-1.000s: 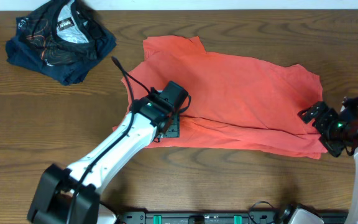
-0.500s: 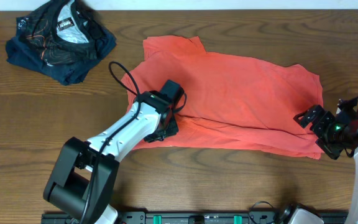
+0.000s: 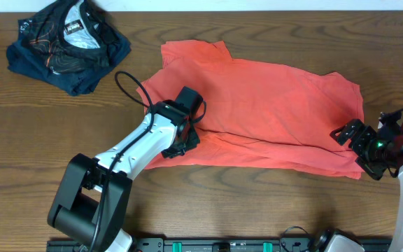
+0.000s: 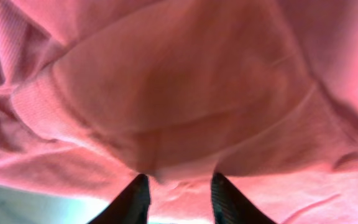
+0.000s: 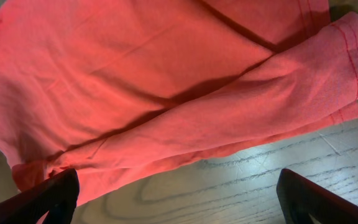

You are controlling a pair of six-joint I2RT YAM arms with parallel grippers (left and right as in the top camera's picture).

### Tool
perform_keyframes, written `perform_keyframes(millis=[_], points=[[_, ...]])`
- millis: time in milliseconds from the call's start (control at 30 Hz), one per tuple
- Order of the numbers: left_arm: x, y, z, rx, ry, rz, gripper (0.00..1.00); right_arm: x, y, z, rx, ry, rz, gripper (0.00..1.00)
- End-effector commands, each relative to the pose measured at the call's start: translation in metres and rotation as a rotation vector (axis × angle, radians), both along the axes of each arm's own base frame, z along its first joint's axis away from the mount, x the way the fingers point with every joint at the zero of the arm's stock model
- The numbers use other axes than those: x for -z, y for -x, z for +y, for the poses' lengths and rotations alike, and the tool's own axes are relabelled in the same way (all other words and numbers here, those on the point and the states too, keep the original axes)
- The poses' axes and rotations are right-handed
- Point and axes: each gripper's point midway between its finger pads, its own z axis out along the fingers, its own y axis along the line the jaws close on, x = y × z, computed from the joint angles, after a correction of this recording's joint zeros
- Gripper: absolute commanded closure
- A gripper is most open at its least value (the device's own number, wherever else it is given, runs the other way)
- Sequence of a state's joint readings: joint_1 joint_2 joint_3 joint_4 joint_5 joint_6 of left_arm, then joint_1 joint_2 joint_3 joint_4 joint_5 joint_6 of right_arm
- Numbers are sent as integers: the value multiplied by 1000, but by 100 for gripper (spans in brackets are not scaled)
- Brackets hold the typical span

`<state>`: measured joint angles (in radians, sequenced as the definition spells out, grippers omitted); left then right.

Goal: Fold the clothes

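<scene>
Overhead view: a coral-red T-shirt [image 3: 271, 105] is laid across the middle and right of a brown wood-grain table [image 3: 257, 210]. It is spread mostly flat, with one sleeve pointing to the far edge. Soft creases are seen along the near edge, where one layer is lapped over another. A dark garment [image 3: 65, 45] with thin red lines and a pale panel is bunched in a loose heap at the far left corner, well apart from the T-shirt.

The left gripper [image 3: 179, 145] is placed at the near left corner of the T-shirt, on the cloth. In the left wrist view the frame is filled by the T-shirt [image 4: 185, 93], whose fine knit weave and rounded folds are plain. No fold of this cloth is pinched yet between the two dark fingers [image 4: 132, 202], which are set close together with an open gap between their inner sides.

The right gripper [image 3: 359, 150] is held at the near right corner of the T-shirt. In the right wrist view its jaws are spread wide, one at each lower corner of the frame, and nothing is held between them. Bare table [image 5: 241, 180] is seen between them. The T-shirt [image 5: 135, 81] lies just beyond, and a doubled layer is finished by a hem [image 5: 350, 59] with a stitched line.
</scene>
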<state>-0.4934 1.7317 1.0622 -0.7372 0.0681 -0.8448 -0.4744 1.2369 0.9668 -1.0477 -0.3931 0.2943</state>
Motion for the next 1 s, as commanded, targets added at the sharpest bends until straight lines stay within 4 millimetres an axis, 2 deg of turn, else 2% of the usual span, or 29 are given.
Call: perform_keyframes(millis=[0,167,467,833,967], points=[[5,10,7,-54,-19,40,68,0,0,1,-26,10,-4,1],[5,10,7,-64,-20,43,68,1,2,2,-26,9,3,1],[8,-6,1,-103,6,-13,68,1,3,3,-43,12,6,1],[11,-14,7,-107,-37,-48,67,4,8,1,-38,23,33,1],[13,-19,9,-106,-51,-71,81,4,9,1,-38,22,35,1]])
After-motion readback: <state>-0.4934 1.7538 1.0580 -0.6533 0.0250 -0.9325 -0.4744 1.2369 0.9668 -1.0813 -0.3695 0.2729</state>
